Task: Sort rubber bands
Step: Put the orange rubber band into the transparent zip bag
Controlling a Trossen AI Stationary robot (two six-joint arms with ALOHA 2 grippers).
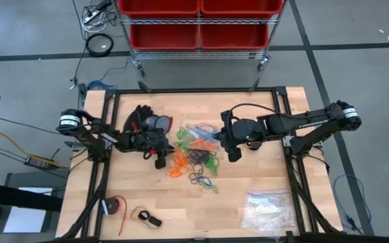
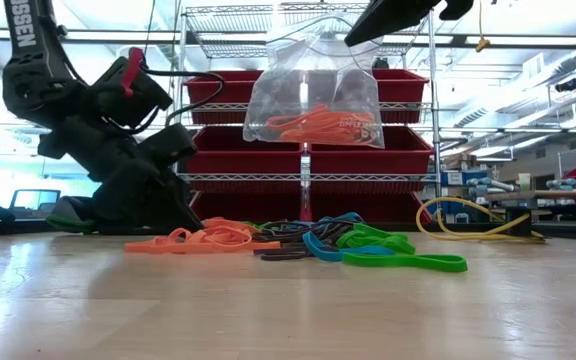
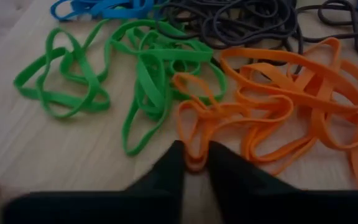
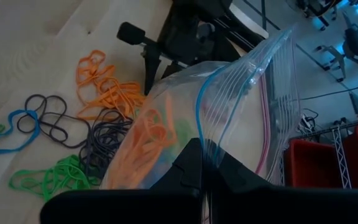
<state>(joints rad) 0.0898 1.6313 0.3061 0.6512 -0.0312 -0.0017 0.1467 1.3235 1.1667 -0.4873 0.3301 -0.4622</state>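
Note:
A pile of rubber bands [image 1: 198, 162] in orange, green, blue and black lies in the middle of the table [image 1: 262, 182]. My left gripper [image 3: 194, 158] is down at the pile's left edge, its fingers nearly together on an orange band [image 3: 194, 140]. My right gripper [image 4: 207, 168] is raised over the pile's right side and shut on a clear zip bag [image 2: 313, 100]. The bag holds orange bands [image 2: 313, 125]. My left gripper has a loop of an orange rubber band [image 3: 193, 163] pinched between its two fingertips. It comes slanting down from the table's left. The band lies on the table, tangled with other orange bands. My right gripper pinches the bag's top edge by the zip strip [image 4: 211, 146] between its shut fingers, slanting down from the table's right. The bag hangs below the fingers, clear of the table, with the orange bands at its bottom.
Black gloves [image 1: 144, 125] lie just behind my left gripper. Empty clear plastic bags lie near the front right. A red tape roll [image 1: 115, 206] and a small loop [image 1: 147, 217] lie front left. A yellow cable [image 2: 468, 225] runs at the right.

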